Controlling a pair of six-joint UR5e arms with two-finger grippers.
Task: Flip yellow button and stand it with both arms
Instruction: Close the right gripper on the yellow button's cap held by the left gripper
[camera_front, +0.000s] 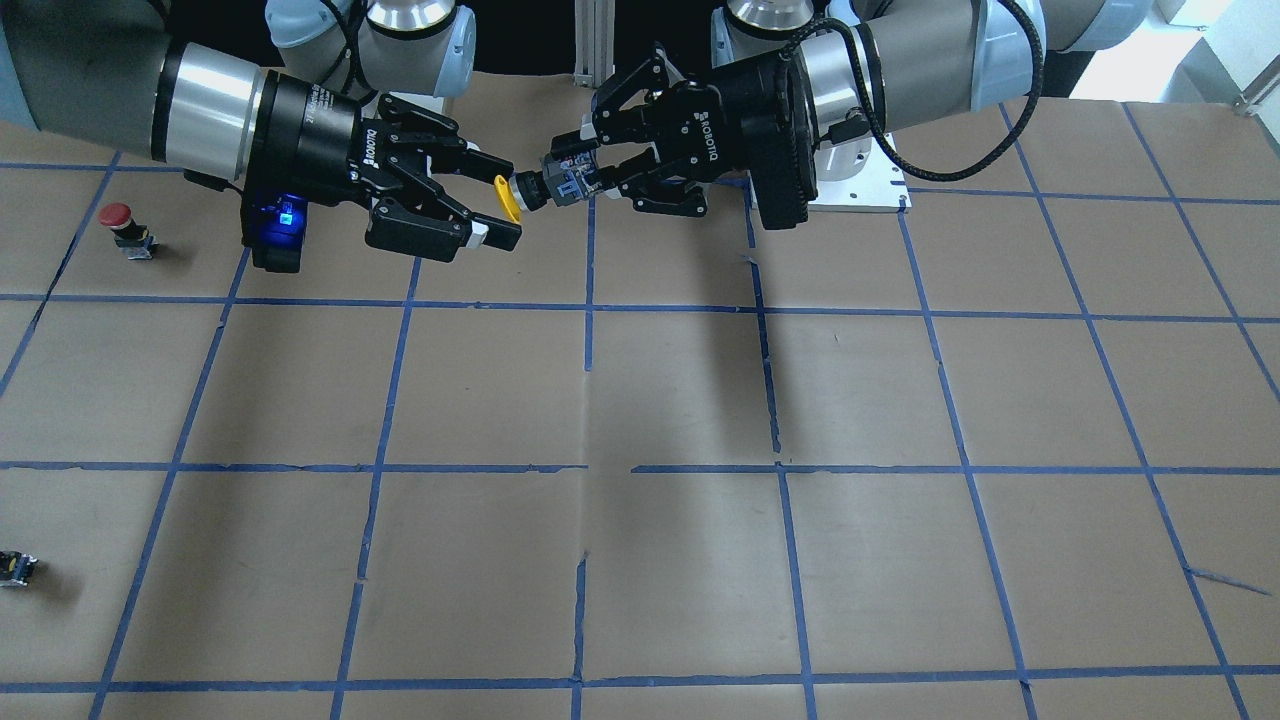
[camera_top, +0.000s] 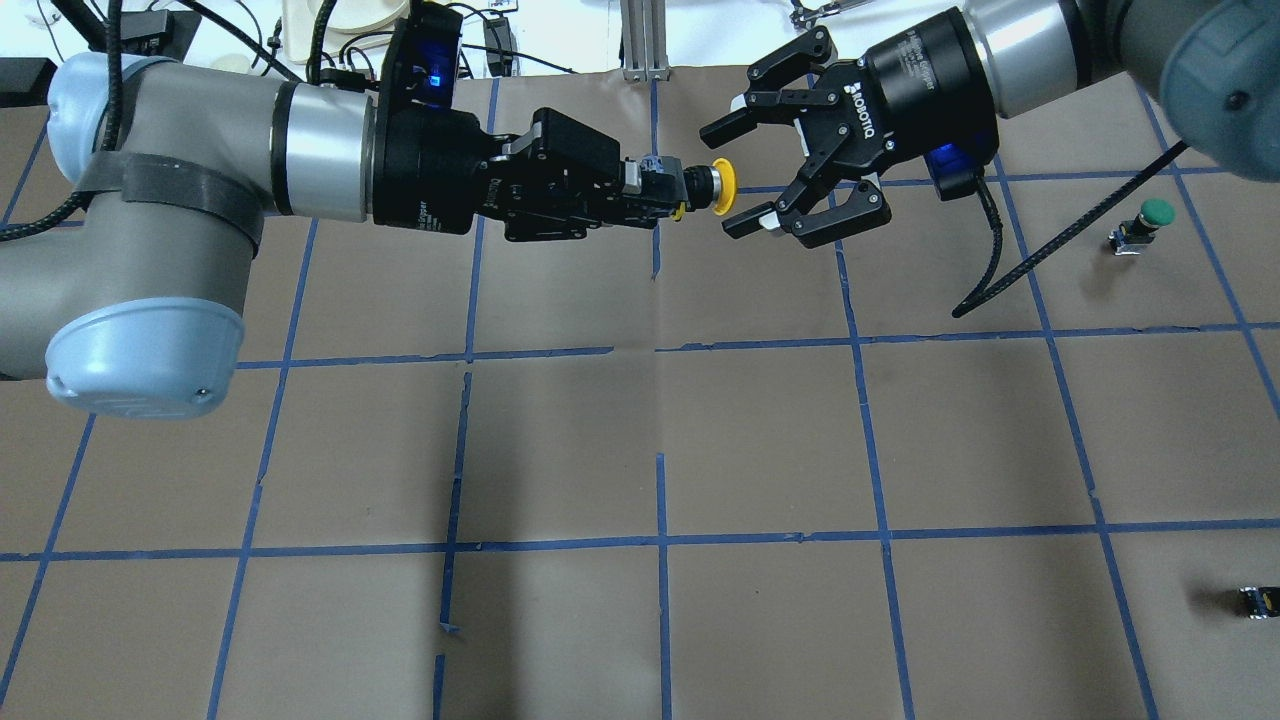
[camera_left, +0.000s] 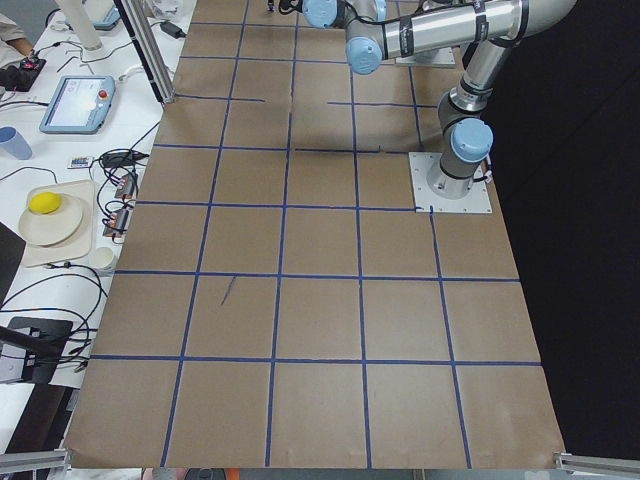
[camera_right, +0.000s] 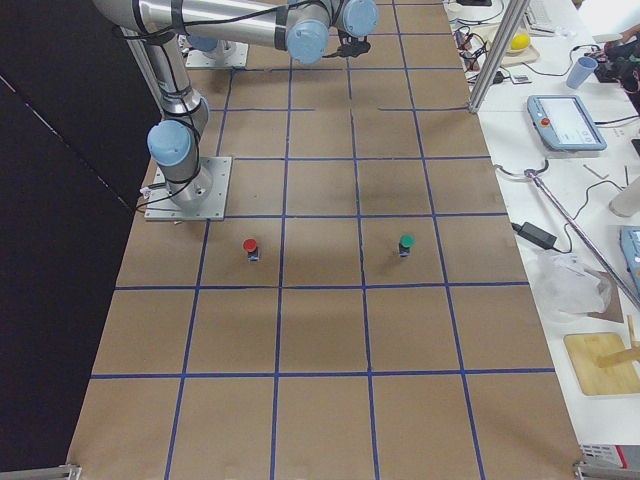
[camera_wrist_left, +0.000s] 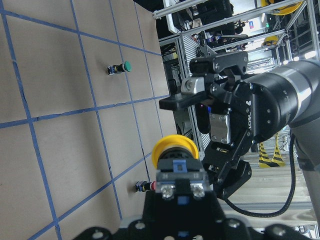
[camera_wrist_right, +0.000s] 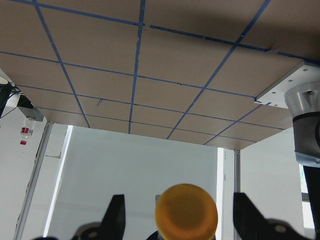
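Two loose parts sit nearest in the front-facing view. A small dark block with a yellow spot (camera_front: 18, 568) lies at the lower left edge of the worktop (camera_front: 680, 400), and a red-capped button (camera_front: 120, 222) stands cap up higher on the left side. The block shows as a green-capped button (camera_top: 1150, 215) at the right of the overhead view. Both are well apart from either tool.

At the top centre of the front-facing frame, the yellow button (camera_front: 528, 190) hangs in the air above the worktop, lying sideways. The left tool (camera_front: 572, 178) comes in from the upper right and is clamped on the button's black-and-grey body, so the cap points left and slightly down. There the right tool (camera_front: 500, 200) is spread wide, with one finger above the cap and one below. Neither finger seems to touch the cap. The right wrist view agrees, showing the yellow dome centred at the bottom edge with a dark finger well off to each side.

The step in hand looks like the mid-air hand-over that makes the flip. The next move probably calls for the right tool to close on the cap or the neck behind it. It should close squarely, so the round dome does not slip, before the left tool lets go. The body could then be turned downward and set on the worktop.
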